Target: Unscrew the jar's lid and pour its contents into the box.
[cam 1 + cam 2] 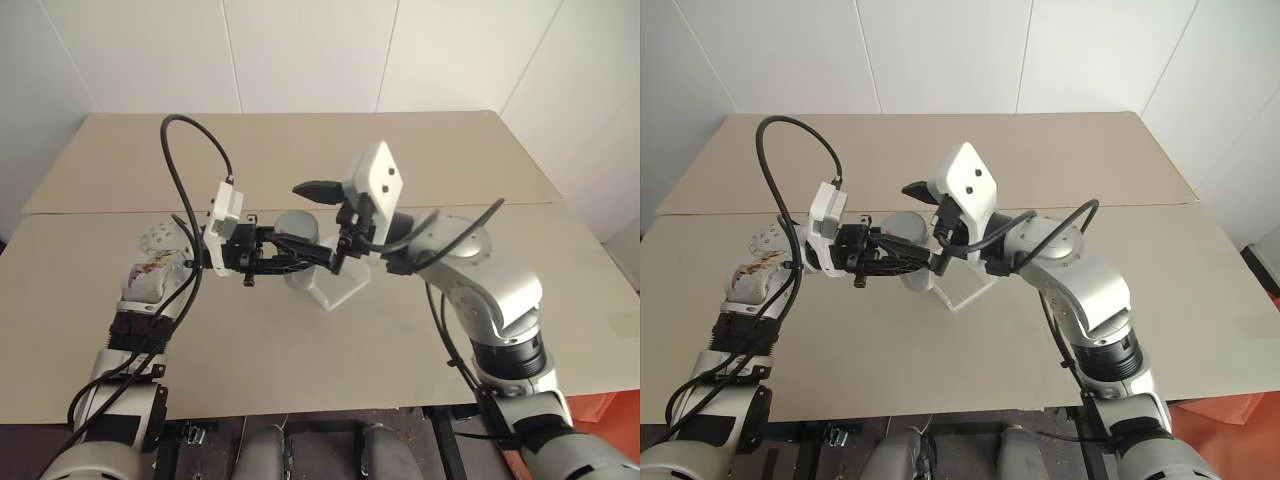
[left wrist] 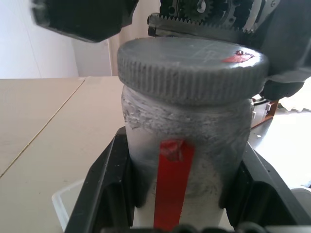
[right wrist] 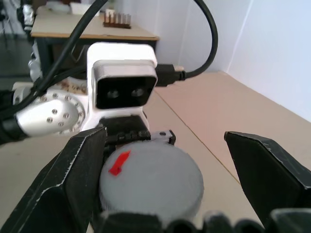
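In the head views the left gripper point(image 1: 300, 255) clamps the upright jar point(image 1: 300, 235) above the box point(image 1: 335, 285), and in the right wrist view the right gripper point(image 3: 165, 160), jaws wide, straddles the lid point(image 3: 150, 182) without touching it.

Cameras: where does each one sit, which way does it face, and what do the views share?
Head views: look down over both arms at the table and box.
Left wrist view: looks along the left gripper, shut on the jar.
Right wrist view: looks along the open right gripper at the lid and the left arm.
Shared: both wrist views show the lid.
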Action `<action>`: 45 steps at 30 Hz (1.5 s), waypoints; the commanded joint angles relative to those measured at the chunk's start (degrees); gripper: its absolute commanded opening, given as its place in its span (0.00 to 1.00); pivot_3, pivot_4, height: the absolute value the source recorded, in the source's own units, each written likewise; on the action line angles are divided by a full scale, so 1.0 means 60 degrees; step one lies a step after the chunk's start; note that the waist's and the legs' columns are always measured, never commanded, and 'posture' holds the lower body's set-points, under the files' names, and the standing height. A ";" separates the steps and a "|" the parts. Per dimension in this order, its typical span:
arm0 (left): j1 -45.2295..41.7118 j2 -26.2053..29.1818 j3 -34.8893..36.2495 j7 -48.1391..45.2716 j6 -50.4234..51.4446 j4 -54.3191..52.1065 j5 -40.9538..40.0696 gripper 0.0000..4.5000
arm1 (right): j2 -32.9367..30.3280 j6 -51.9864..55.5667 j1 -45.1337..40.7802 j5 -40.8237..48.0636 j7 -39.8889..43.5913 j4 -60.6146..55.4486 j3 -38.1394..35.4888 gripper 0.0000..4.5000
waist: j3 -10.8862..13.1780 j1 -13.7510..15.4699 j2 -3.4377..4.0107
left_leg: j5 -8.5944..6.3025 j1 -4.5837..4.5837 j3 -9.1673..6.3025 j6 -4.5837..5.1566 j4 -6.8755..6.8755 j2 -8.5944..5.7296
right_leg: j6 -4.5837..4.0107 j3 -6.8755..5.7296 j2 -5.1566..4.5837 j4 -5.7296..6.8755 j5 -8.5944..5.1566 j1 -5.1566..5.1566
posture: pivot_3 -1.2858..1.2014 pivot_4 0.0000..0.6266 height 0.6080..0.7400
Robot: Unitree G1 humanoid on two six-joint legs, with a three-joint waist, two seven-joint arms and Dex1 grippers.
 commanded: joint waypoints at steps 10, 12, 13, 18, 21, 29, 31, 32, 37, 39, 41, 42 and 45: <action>-0.0272 0.0188 0.0224 -0.0144 -0.0034 -0.0109 -0.0159 0.43 | -0.0353 -0.0008 0.0033 -0.0171 -0.0059 0.0253 -0.0186 0.99 | 0.0000 -0.0001 0.0000 | 0.0000 -0.0001 0.0000 0.0001 0.0000 -0.0001 | 0.0000 0.0001 0.0000 -0.0001 0.0000 0.0000 | 0.52 0.24 1.00; -0.0244 0.0266 0.0261 -0.0195 -0.0037 -0.0129 -0.0171 0.43 | -0.0541 -0.0045 0.0089 -0.0110 0.0002 0.0283 -0.0404 0.99 | 0.0000 -0.0003 0.0000 | -0.0001 0.0000 -0.0001 0.0001 0.0000 -0.0001 | 0.0000 0.0000 0.0000 -0.0002 0.0000 0.0000 | 0.52 0.24 1.00; -0.0221 0.0303 0.0279 -0.0217 -0.0030 -0.0151 -0.0185 0.43 | -0.0619 -0.0042 0.0107 -0.0058 0.0018 0.0291 -0.0512 0.99 | 0.0000 -0.0004 0.0000 | -0.0001 0.0000 -0.0001 0.0001 0.0000 -0.0001 | 0.0000 0.0001 0.0000 -0.0002 0.0000 0.0000 | 0.52 0.24 1.00; -0.0147 0.0500 0.0398 -0.0217 -0.0049 -0.0150 -0.0234 0.43 | -0.0836 -0.0020 0.0247 0.0294 -0.0126 0.0397 -0.1176 0.99 | 0.0000 0.0001 0.0000 | -0.0001 0.0000 -0.0001 0.0001 0.0000 0.0001 | 0.0000 0.0001 0.0000 -0.0003 0.0000 0.0001 | 0.52 0.24 1.00; -0.0050 0.0650 0.0449 -0.0222 -0.0030 -0.0224 -0.0282 0.43 | -0.0942 -0.0017 0.0403 0.0620 -0.0233 0.0359 -0.1693 0.99 | 0.0000 -0.0002 0.0000 | -0.0001 -0.0001 -0.0001 0.0001 0.0000 0.0000 | 0.0000 0.0001 0.0000 -0.0003 0.0000 0.0001 | 0.52 0.24 1.00; 0.0143 0.0860 0.0547 -0.0291 0.0058 -0.0339 -0.0314 0.43 | -0.1670 -0.0178 0.1084 0.1098 0.0063 0.0098 -0.2200 0.99 | 0.0001 0.0061 -0.0001 | -0.0009 0.0002 0.0002 0.0014 -0.0001 -0.0002 | 0.0004 -0.0003 -0.0007 -0.0019 0.0001 0.0013 | 0.52 0.24 1.00; 0.0123 0.0850 0.0535 -0.0300 0.0040 -0.0305 -0.0293 0.43 | -0.1794 -0.0257 0.1195 0.1120 0.0256 -0.0008 -0.2119 0.99 | 0.0001 0.0014 -0.0001 | -0.0007 -0.0001 0.0001 0.0012 -0.0002 0.0001 | 0.0004 -0.0003 -0.0002 -0.0019 0.0001 0.0006 | 0.52 0.24 1.00; 0.0104 0.0835 0.0525 -0.0293 0.0034 -0.0287 -0.0282 0.43 | -0.1840 -0.0317 0.1236 0.1109 0.0360 -0.0052 -0.2060 0.99 | 0.0001 -0.0009 -0.0001 | -0.0007 0.0003 0.0003 0.0012 -0.0003 0.0000 | 0.0004 0.0004 -0.0002 -0.0019 0.0001 0.0006 | 0.52 0.24 1.00; -0.0055 0.0605 0.0436 -0.0158 -0.0075 -0.0148 -0.0176 0.43 | -0.1902 -0.0589 0.1223 0.1304 0.0973 -0.0407 -0.1813 0.99 | 0.0001 -0.0002 -0.0001 | -0.0007 0.0003 0.0002 0.0012 -0.0002 0.0000 | 0.0004 0.0005 -0.0001 -0.0019 0.0001 0.0007 | 0.52 0.24 1.00; -0.0104 0.0462 0.0390 -0.0091 -0.0145 -0.0063 -0.0104 0.43 | -0.1814 -0.0528 0.1127 0.1623 0.1194 -0.0652 -0.1767 0.99 | 0.0001 0.0001 -0.0001 | -0.0008 0.0001 0.0000 0.0013 -0.0002 0.0000 | 0.0005 0.0003 -0.0001 -0.0019 0.0001 0.0008 | 0.52 0.24 1.00; -0.0137 0.0356 0.0372 -0.0051 -0.0193 -0.0002 -0.0045 0.43 | -0.1772 -0.0476 0.1070 0.1799 0.1299 -0.0804 -0.1719 0.99 | 0.0001 0.0003 -0.0002 | -0.0008 0.0000 0.0000 0.0013 -0.0001 -0.0001 | 0.0006 0.0003 -0.0001 -0.0018 0.0002 0.0008 | 0.52 0.24 1.00; -0.0182 0.0228 0.0336 0.0005 -0.0254 0.0072 0.0004 0.43 | -0.1691 -0.0426 0.0903 0.1738 0.1249 -0.0885 -0.1490 0.99 | 0.0001 0.0004 -0.0002 | -0.0008 0.0000 -0.0001 0.0013 0.0000 0.0000 | 0.0006 0.0003 -0.0001 -0.0018 0.0002 0.0010 | 0.52 0.24 1.00; -0.0294 -0.0038 0.0264 0.0088 -0.0334 0.0182 0.0039 0.43 | -0.1329 -0.0218 0.0348 0.1430 0.0852 -0.0820 -0.0846 0.99 | 0.0001 0.0000 -0.0001 | -0.0008 0.0004 -0.0002 0.0013 0.0001 -0.0001 | 0.0006 0.0002 -0.0002 -0.0019 0.0003 0.0010 | 0.52 0.24 1.00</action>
